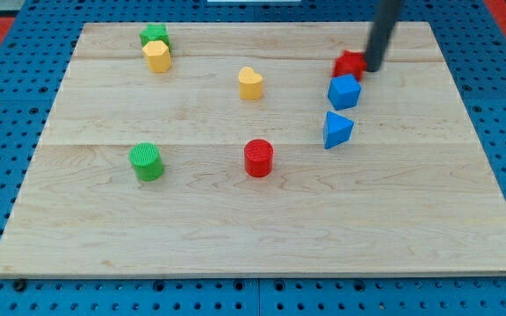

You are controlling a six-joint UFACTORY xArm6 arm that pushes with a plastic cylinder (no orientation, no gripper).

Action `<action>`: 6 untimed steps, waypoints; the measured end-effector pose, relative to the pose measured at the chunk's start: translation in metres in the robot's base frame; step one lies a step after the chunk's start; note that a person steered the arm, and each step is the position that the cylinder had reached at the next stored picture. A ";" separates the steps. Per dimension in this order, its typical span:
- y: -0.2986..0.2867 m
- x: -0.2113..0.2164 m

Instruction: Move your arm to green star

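Observation:
The green star (155,35) sits near the view's top left of the wooden board, touching a yellow block (157,56) just below it. My tip (372,68) is at the view's upper right, right beside a red block (350,64), far to the right of the green star. The dark rod rises from the tip out of the view's top.
A blue cube (344,91) and a blue triangular block (336,129) lie below the red block. A yellow heart-like block (250,83) is at top centre, a red cylinder (258,158) in the middle, and a green cylinder (146,161) at the left.

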State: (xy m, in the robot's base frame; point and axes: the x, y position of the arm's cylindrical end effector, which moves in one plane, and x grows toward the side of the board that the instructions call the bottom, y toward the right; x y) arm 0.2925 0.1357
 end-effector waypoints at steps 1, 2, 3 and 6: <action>-0.016 -0.021; -0.058 -0.064; -0.148 -0.100; -0.288 -0.080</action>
